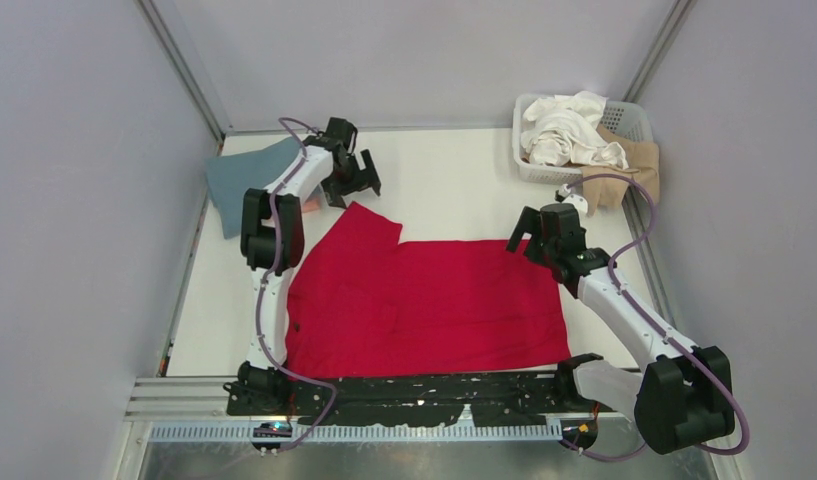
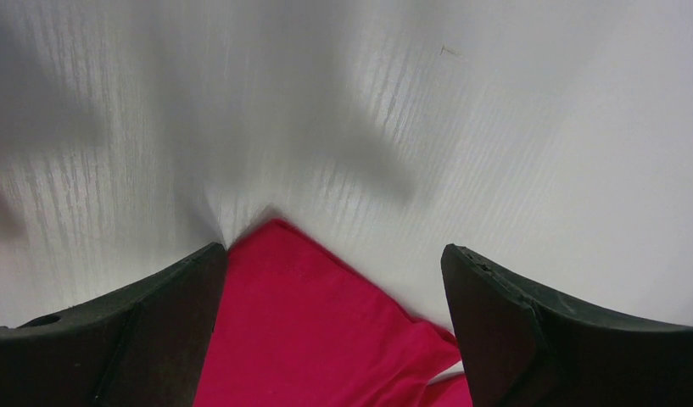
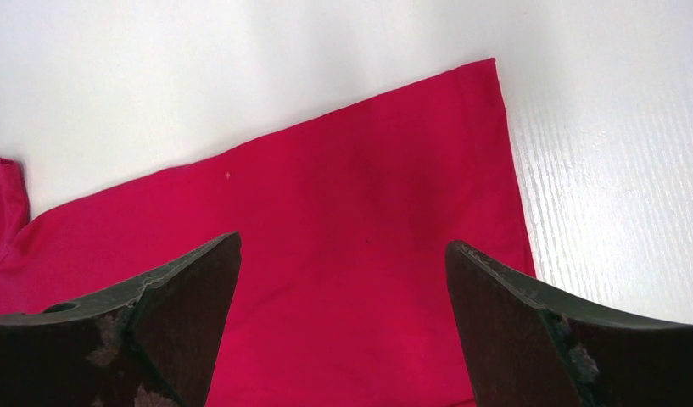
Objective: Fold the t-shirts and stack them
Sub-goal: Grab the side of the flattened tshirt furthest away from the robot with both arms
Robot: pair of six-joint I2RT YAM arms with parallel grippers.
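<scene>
The left gripper (image 1: 354,188) is hovering with its jaws spread wide and gripping nothing. In the left wrist view, the pointed tip of the red t-shirt (image 2: 309,331) is showing between the two dark fingers (image 2: 156,314), closer to the left one. Bare white table (image 2: 495,127) is stretching away ahead of the fingertips. From above, that tip is the sleeve corner lying just below this gripper. A dusty teal t-shirt (image 1: 239,185) is lying off to its left, partly behind the left arm.

The right gripper (image 1: 532,238) is also standing wide open, with nothing between its jaws. In the right wrist view, the red cloth (image 3: 351,170) is filling the gap between the fingers (image 3: 169,314). Its straight edge is running across ahead of them, and one corner is ending ahead and to the right. Beyond that corner the table (image 3: 198,68) is showing white.

Seen from above, the red t-shirt (image 1: 434,300) is lying spread flat on the table (image 1: 454,180), between the two grippers and the arm bases. Beyond the right gripper, a white slotted basket (image 1: 634,118) is sitting at the far corner. It is holding crumpled white t-shirts (image 1: 564,130), and a tan t-shirt (image 1: 636,165) is hanging over its near side.
</scene>
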